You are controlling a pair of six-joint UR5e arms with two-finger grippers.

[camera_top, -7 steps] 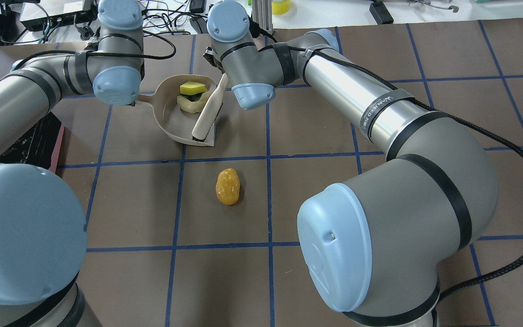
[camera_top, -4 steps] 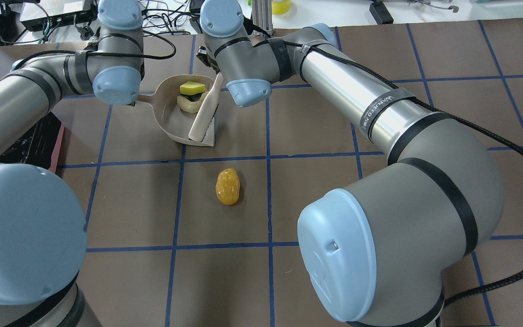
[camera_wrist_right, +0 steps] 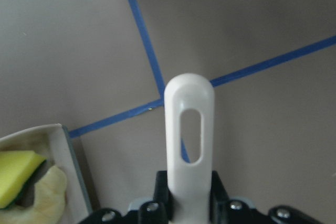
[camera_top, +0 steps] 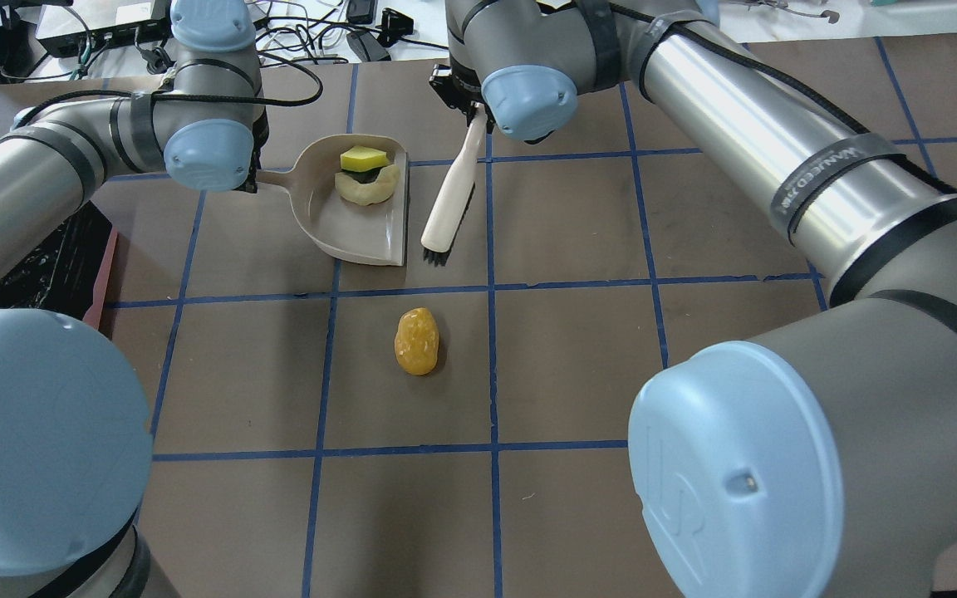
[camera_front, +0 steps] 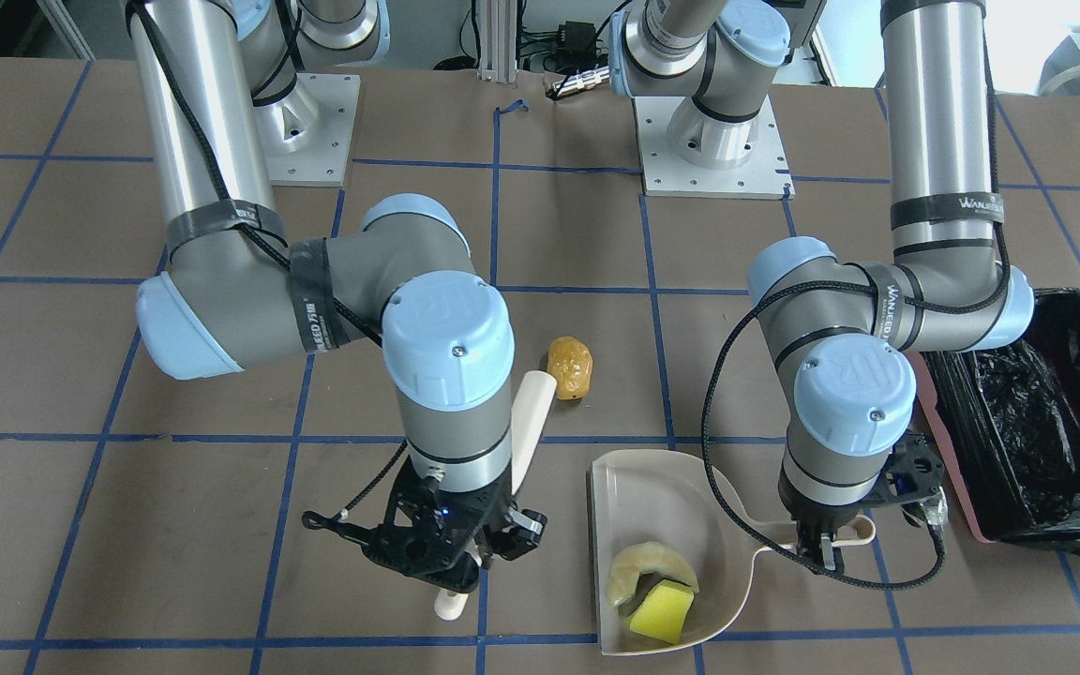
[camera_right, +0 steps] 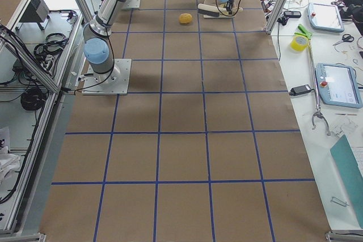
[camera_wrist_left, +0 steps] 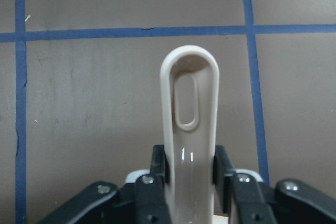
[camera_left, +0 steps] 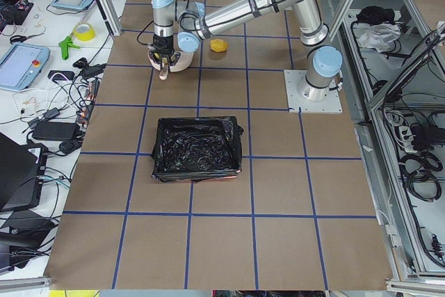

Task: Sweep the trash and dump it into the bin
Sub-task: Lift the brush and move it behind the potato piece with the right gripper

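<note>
The beige dustpan holds the pale cream crescent and the yellow wedge; they also show in the front view, crescent and wedge. My left gripper is shut on the dustpan handle. My right gripper is shut on the handle of a cream brush, which slants down just right of the pan's open edge. The golden-brown lumpy piece lies alone on the table nearer my base. The black-lined bin stands beyond my left arm.
The bin's pink side shows at the overhead view's left edge, under my left forearm. Cables and electronics lie past the table's far edge. Blue tape lines grid the brown table.
My right arm drew the brush out of the dustpan's mouth to the pan's right side and swung further right. The dustpan shifted slightly. The golden-brown piece has not moved.
</note>
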